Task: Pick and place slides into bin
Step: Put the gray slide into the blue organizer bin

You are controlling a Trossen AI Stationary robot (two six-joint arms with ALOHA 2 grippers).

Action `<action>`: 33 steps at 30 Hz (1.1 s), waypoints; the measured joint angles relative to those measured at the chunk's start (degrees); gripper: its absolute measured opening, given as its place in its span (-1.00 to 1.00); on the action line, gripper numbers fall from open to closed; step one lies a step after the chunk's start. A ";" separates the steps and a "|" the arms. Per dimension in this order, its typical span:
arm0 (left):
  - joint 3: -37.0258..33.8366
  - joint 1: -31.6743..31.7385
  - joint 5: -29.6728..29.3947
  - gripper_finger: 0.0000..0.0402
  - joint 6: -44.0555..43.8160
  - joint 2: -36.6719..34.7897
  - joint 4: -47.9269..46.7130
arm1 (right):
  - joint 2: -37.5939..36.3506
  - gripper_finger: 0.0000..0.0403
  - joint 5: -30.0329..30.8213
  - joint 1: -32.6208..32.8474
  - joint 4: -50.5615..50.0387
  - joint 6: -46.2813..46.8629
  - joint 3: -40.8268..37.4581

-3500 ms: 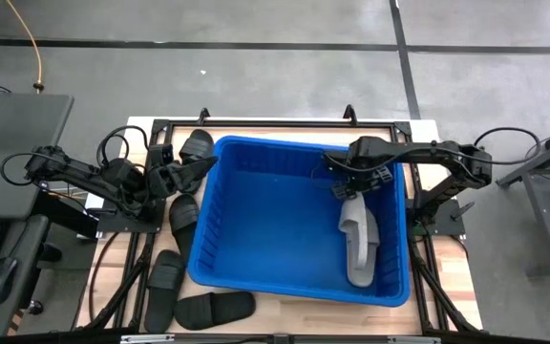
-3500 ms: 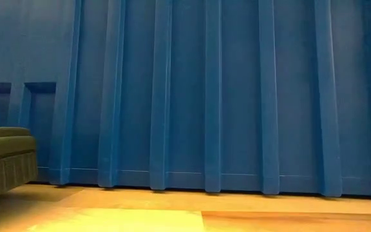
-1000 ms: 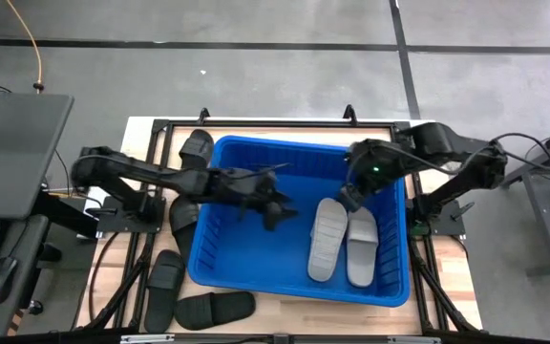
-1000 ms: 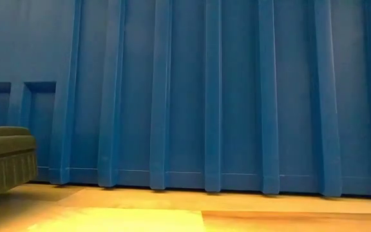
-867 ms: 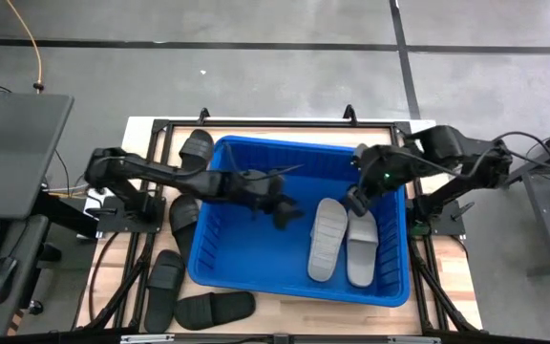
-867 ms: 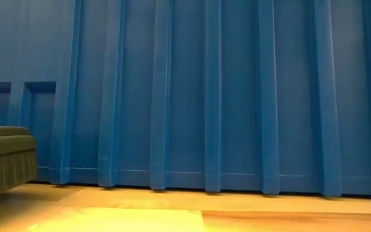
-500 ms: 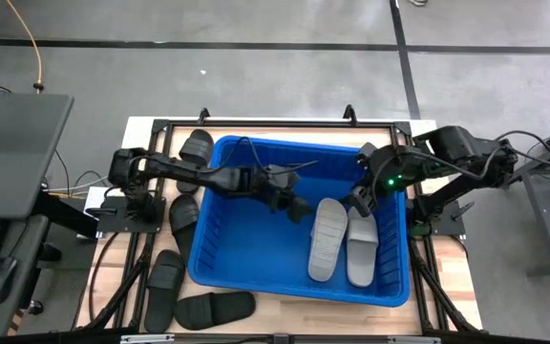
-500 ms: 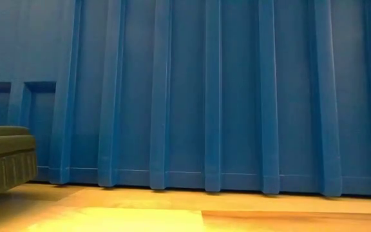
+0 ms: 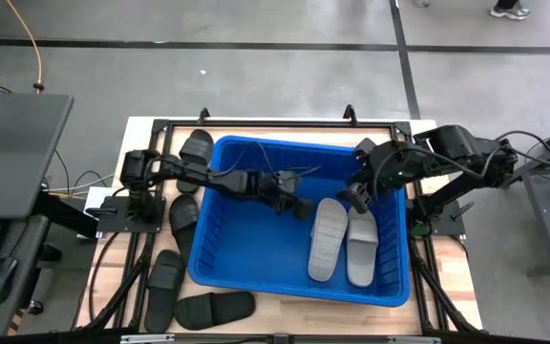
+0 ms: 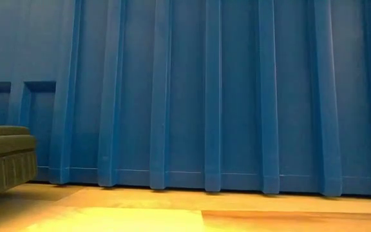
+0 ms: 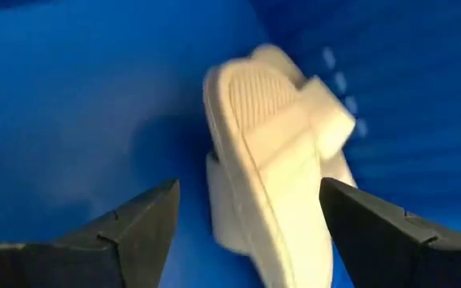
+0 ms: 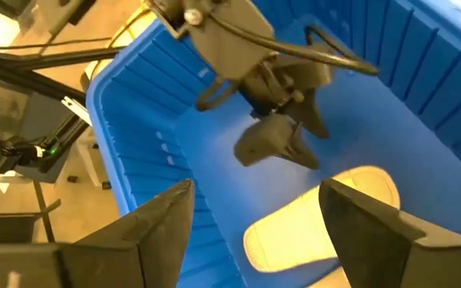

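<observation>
Slides: two light grey ones lie in the bin, four black ones wait on the counter.

The slides look light, rubbery and bendy; the wide strap band is probably the best place to take hold. In the blue bin (image 9: 256, 258) the two grey slides (image 9: 328, 238) lie side by side toward 3 o'clock. The black slides (image 9: 196, 146) sit outside its 9 o'clock wall, from 10 to 7 o'clock: four counted. The left gripper (image 9: 297, 204) hovers inside the bin near centre, jaws apart and empty, just beside the grey pair. The right gripper (image 9: 359, 194) hangs at the bin's 2 o'clock corner, jaws apart, holding nothing.
</observation>
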 joint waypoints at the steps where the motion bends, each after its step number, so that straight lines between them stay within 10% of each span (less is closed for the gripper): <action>1: 0.15 0.30 -0.14 0.45 -0.31 0.66 0.85 | 0.00 0.27 0.30 0.00 0.10 -0.35 0.00; 33: 0.16 1.41 3.84 0.42 -6.05 11.03 18.00 | 0.02 0.27 2.28 0.00 1.45 -0.91 0.00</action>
